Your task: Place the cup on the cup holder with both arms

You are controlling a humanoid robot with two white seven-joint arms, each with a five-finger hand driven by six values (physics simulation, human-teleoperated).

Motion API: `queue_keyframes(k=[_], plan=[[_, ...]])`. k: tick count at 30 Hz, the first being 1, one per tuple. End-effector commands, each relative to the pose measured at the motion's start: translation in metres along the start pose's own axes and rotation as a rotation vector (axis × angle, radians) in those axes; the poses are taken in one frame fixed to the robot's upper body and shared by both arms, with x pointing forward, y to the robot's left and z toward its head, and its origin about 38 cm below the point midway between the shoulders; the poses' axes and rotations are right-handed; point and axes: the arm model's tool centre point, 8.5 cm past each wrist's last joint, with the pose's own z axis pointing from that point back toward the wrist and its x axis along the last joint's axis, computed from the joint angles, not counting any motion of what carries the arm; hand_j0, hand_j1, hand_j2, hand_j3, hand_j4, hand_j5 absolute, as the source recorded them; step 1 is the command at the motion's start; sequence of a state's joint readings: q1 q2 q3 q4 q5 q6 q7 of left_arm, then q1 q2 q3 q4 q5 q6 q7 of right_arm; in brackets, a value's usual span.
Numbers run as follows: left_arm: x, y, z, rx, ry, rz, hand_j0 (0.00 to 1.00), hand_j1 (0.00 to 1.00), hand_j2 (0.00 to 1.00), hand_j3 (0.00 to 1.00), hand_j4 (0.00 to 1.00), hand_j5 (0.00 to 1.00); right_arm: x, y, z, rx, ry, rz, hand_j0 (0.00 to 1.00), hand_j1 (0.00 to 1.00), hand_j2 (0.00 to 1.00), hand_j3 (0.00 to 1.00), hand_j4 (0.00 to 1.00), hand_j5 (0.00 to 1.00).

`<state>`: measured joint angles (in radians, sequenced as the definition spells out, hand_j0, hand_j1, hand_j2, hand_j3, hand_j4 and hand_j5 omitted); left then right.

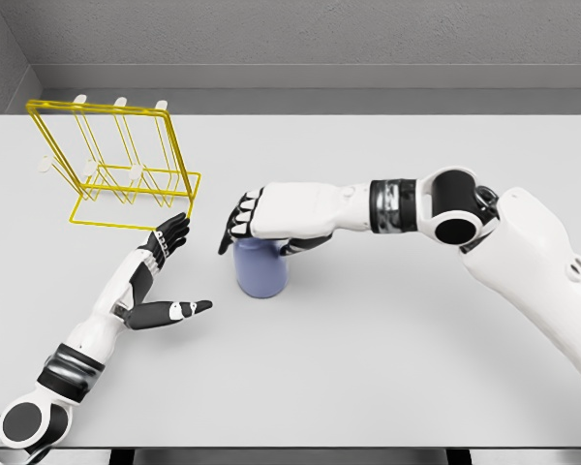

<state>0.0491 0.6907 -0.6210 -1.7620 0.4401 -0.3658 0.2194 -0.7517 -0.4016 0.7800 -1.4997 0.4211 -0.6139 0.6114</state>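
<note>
- Your right hand (257, 218) reaches in from the right, palm down over the blue cup (260, 268), fingers curled at its rim and thumb against its side, gripping it.
- Your left hand (160, 276) is on its side, fingers together and thumb stretched out, holding nothing, left of the cup.
- The cup stands upright on the worktop (368, 368), near the yellow wire cup holder (116, 165); you can't see inside it.

No text, label, brand, number or sign can be read anywhere in the head view: not on the cup (260, 268), the yellow rack (116, 167) or the counter (368, 368)
</note>
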Motion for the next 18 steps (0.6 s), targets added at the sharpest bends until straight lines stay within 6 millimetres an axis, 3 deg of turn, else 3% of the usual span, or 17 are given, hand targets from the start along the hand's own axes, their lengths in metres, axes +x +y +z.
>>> queue_keyframes(k=[1,6,18], plan=[[0.0,0.0,0.0,-0.001,-0.001,-0.002,1.0,1.0,1.0,1.0,1.0,1.0,0.0,-0.001,-0.001,-0.003,0.0,-0.002,0.87,0.87,0.87,0.87,0.87,0.87],[0.001,0.001,-0.001,0.0,-0.004,-0.003,1.0,1.0,1.0,1.0,1.0,1.0,0.003,0.001,-0.006,0.002,-0.003,0.007,1.0,1.0,1.0,1.0,1.0,1.0],[0.001,0.0,-0.001,0.001,-0.006,-0.001,1.0,1.0,1.0,1.0,1.0,1.0,-0.002,0.003,0.006,0.014,0.022,0.013,1.0,1.0,1.0,1.0,1.0,1.0]])
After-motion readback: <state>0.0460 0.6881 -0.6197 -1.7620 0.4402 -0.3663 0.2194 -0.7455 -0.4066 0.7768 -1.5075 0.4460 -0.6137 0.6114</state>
